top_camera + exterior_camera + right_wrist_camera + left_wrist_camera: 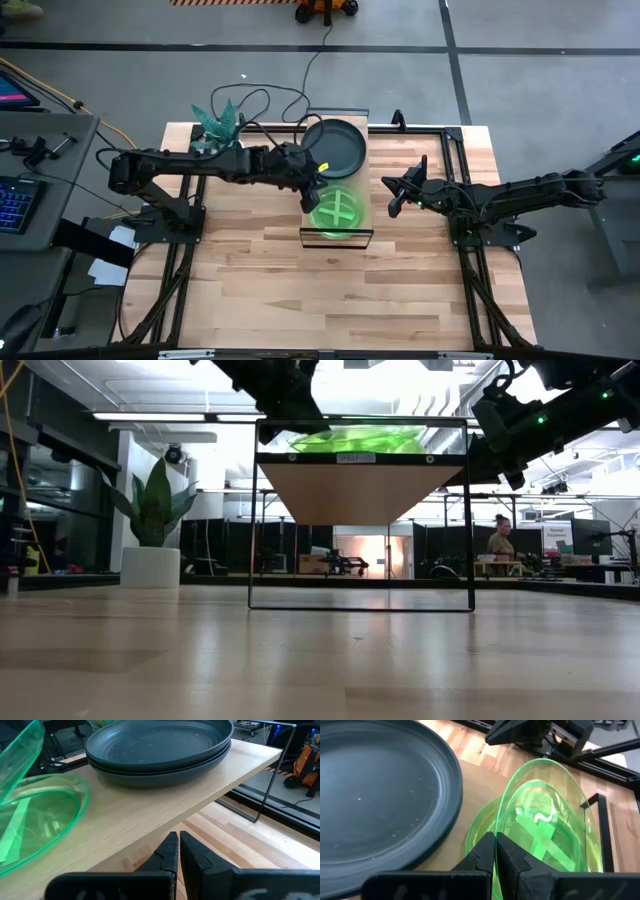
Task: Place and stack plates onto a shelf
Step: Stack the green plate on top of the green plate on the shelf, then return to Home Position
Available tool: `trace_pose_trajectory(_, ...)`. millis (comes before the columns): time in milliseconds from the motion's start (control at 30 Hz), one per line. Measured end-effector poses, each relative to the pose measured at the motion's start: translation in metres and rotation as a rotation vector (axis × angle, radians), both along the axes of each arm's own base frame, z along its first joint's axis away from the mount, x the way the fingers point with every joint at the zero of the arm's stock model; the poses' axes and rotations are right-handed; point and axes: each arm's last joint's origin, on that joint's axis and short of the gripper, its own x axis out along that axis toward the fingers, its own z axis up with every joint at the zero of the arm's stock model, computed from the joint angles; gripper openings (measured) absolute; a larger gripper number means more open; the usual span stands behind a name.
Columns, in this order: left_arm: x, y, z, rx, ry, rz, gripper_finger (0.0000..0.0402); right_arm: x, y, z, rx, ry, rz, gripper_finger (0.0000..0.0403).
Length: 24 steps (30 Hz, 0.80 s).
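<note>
left gripper (496, 851) clamped on tilted green plate (545, 820) | plate hangs just above green stack (338, 212) on shelf (165, 805) | right gripper (178, 851) fingers together, beside shelf

One camera hangs high above and looks straight down on the whole table (330, 290) and both arms. One sits low at table height and looks across at the shelf (360, 488) and the room behind. One rides on each wrist, very close to the shelf. Both wrist cameras see the grey plates (375, 800) and a green plate (35, 825).
</note>
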Motion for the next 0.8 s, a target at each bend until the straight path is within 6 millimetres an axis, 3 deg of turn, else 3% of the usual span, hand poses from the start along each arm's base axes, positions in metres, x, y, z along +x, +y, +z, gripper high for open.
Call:
trace_pose_trajectory(267, 0.0, -0.001, 0.0, 0.023, 0.001, -0.022, 0.0021, 0.0, 0.0, 0.0, 0.0, 0.0, 0.0, 0.0)
trace_pose_trajectory(600, 0.001, 0.002, 0.002, 0.04, -0.01, -0.022, 0.0098, 0.0, 0.0, 0.0, 0.0, -0.001, 0.0, 0.0)
trace_pose_trajectory(800, -0.004, 0.009, 0.029, 0.092, -0.005, -0.04, 0.0129, 0.0, 0.0, 0.0, 0.0, -0.001, 0.0, 0.0)
